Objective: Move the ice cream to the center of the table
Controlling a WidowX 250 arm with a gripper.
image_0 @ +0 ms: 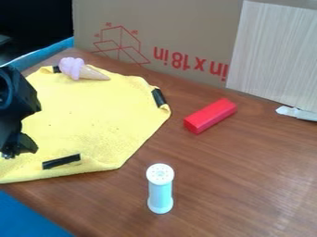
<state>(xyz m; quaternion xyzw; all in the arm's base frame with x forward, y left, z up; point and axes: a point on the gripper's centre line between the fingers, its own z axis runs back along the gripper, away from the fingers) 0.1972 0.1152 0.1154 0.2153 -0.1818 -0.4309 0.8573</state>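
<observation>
At nine o'clock, the gripper (18, 144) is hanging over the yellow cloth (93, 120), its jaws standing open or closed, I cannot tell which; the ice cream (73, 68) is lying on the cloth at ten o'clock.

Below my smooth, hard-plastic-looking gripper (17, 146) I see yellow cloth (93, 118), matt and softly rough. On the cloth's far part, the ice cream (73, 68) looks like smooth plastic. Right of the cloth, the red block (211, 115) is smooth with a low sheen. Under the cloth, the table (229, 185) has smooth, faintly glossy wood grain; behind the cloth stands matt cardboard (186, 30).
</observation>
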